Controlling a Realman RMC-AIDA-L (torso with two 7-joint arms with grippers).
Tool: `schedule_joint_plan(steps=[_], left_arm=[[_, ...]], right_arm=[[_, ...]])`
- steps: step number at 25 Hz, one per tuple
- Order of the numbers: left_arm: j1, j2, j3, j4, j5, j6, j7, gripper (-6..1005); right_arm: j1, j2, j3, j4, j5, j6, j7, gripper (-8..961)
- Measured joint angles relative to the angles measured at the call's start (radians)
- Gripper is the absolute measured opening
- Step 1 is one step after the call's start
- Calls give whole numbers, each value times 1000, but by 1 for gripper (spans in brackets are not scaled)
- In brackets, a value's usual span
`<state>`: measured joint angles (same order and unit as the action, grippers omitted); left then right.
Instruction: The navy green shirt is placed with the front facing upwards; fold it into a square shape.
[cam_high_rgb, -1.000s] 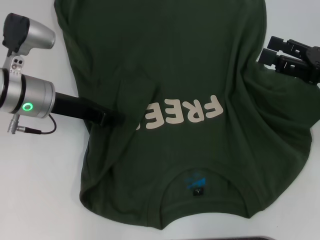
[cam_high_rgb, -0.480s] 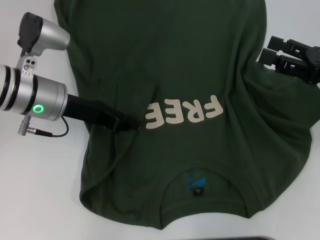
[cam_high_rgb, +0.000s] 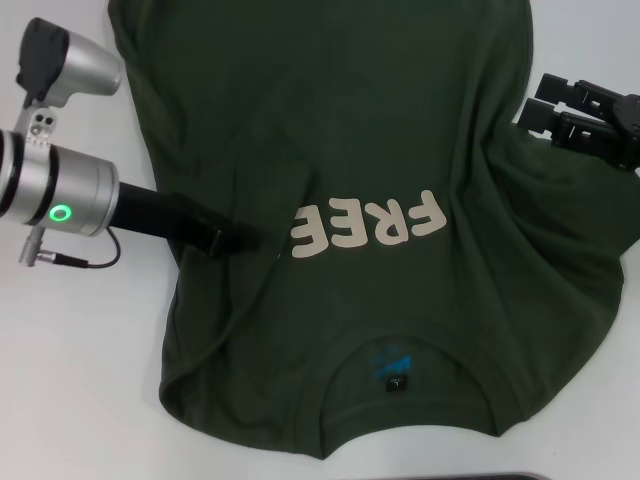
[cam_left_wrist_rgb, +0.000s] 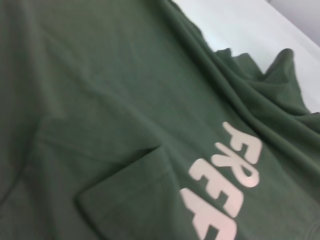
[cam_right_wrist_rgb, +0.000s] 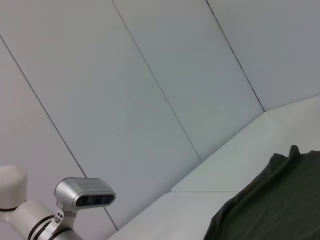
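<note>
The navy green shirt (cam_high_rgb: 380, 200) lies spread over the white bench (cam_high_rgb: 80, 380), collar toward the near edge, cream "FREE" lettering (cam_high_rgb: 368, 226) face up, its left sleeve folded in over the chest; the left gripper (cam_high_rgb: 262, 243) reaches in from the bench's left side and lies low on the cloth by the last letter, whether parted or closed I cannot tell; the right gripper (cam_high_rgb: 525, 112) sits at the shirt's right edge, fingers slightly apart, holding nothing. Left wrist view: the shirt (cam_left_wrist_rgb: 100, 100) fills it, the folded sleeve flap (cam_left_wrist_rgb: 135, 195) beside the lettering (cam_left_wrist_rgb: 225, 185). Right wrist view: a rumpled corner of the shirt (cam_right_wrist_rgb: 270, 205) on the bench (cam_right_wrist_rgb: 210, 185), pale wall panels (cam_right_wrist_rgb: 150, 75) behind.
</note>
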<state>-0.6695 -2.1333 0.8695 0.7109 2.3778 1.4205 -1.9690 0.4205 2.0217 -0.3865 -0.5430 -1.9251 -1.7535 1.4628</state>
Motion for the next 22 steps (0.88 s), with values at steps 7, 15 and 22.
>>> schedule_joint_plan(steps=[7, 15, 22], left_arm=[[22, 17, -3, 6, 1, 51, -16, 122], [25, 31, -4, 9, 1, 91, -53, 162], [25, 35, -4, 33, 3, 137, -89, 339]], right_arm=[[-2, 1, 0, 1, 0, 0, -9, 911], [-2, 2, 0, 0, 1, -2, -9, 911], [-2, 0, 0, 0, 2, -4, -9, 911]])
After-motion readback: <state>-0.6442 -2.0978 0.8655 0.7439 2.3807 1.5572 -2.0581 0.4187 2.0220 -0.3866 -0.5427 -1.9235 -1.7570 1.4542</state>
